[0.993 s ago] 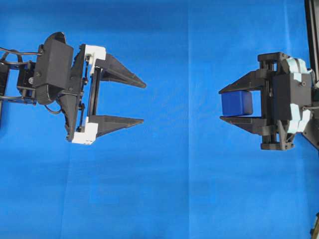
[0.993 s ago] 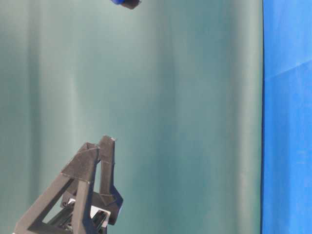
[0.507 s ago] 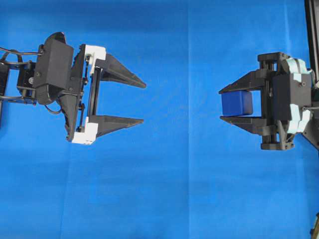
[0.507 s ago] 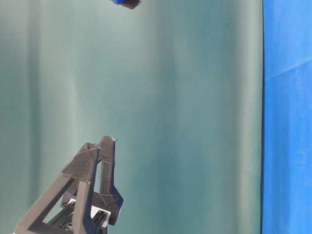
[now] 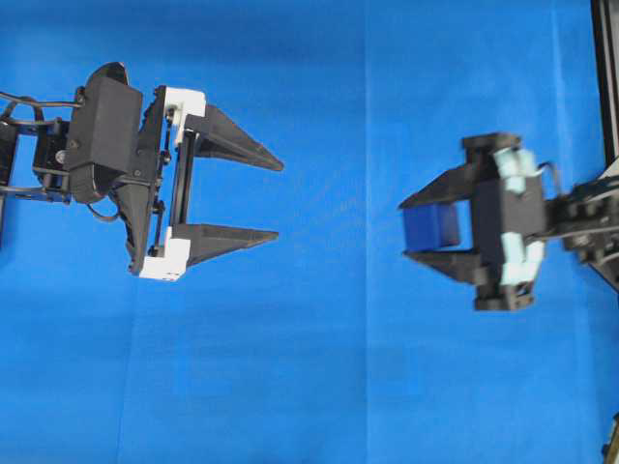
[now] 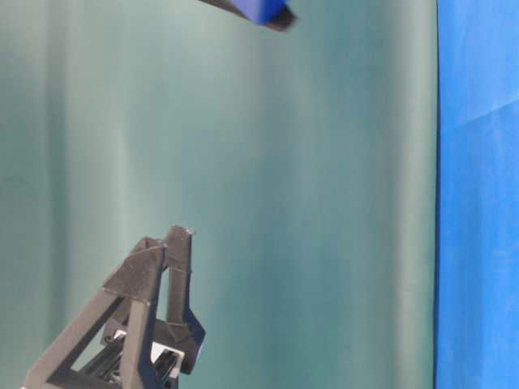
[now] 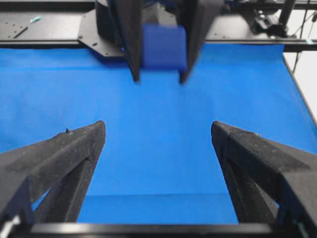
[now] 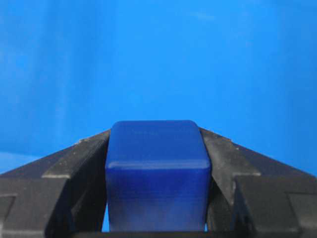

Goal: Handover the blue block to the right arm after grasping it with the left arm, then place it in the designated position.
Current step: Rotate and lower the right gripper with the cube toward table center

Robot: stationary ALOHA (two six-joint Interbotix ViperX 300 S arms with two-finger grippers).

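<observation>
Blue cloth (image 5: 319, 387) covers the whole work surface, with a dull green backdrop (image 6: 243, 162) behind it in the table-level view. Taking the blue block (image 5: 431, 227) as the landmark: it sits clamped between the two black fingers of the right gripper (image 5: 418, 229), whose teal-patched body lies just to its right in the overhead view. The right wrist view shows both fingers pressed flat against the cube's sides. Well apart to the block's left, the left gripper (image 5: 276, 200) stands with its fingers spread wide and nothing between them — released.

So the handover looks done, and the step in hand is, by my reading, the carry to the designated position. No marker for that spot shows on the cloth in any view, so I cannot tell where it lies. The next move calls for lowering the block until it rests on the cloth — then letting the fingers part and lifting clear without nudging the cube.
</observation>
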